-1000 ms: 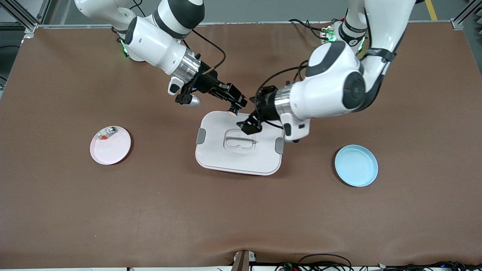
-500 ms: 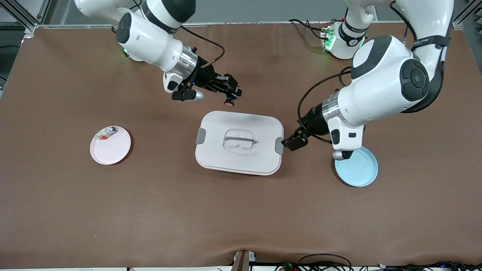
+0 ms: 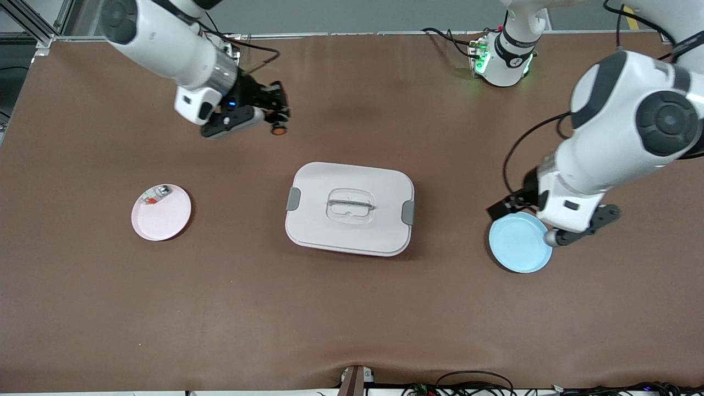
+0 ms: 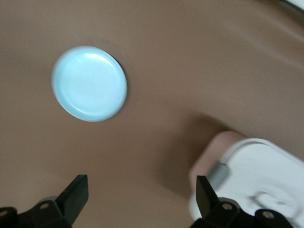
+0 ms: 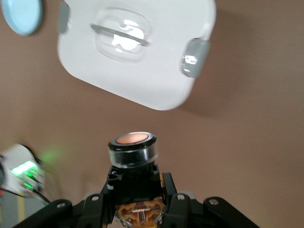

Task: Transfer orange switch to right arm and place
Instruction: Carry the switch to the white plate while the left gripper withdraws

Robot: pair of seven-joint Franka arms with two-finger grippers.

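Observation:
My right gripper [image 3: 279, 122] is shut on the orange switch [image 3: 279, 130], a black stubby button with a round orange face. It holds the switch in the air over bare table, between the white box and the right arm's base. In the right wrist view the switch [image 5: 132, 152] sits upright between the fingers [image 5: 176, 199], orange face outward. My left gripper [image 3: 503, 207] is open and empty, high over the table at the edge of the blue plate [image 3: 520, 242]. In the left wrist view its fingers [image 4: 76, 194] stand wide apart with nothing between them.
A white lidded box [image 3: 308, 231] with grey clips stands mid-table; it also shows in the right wrist view [image 5: 156, 85]. A pink plate [image 3: 165, 220] toward the right arm's end holds a small white-grey piece with a red bit [image 3: 155, 195].
The right gripper has carried the switch away from the box toward the right arm's end. The left gripper has drawn back from the box to the blue plate, empty.

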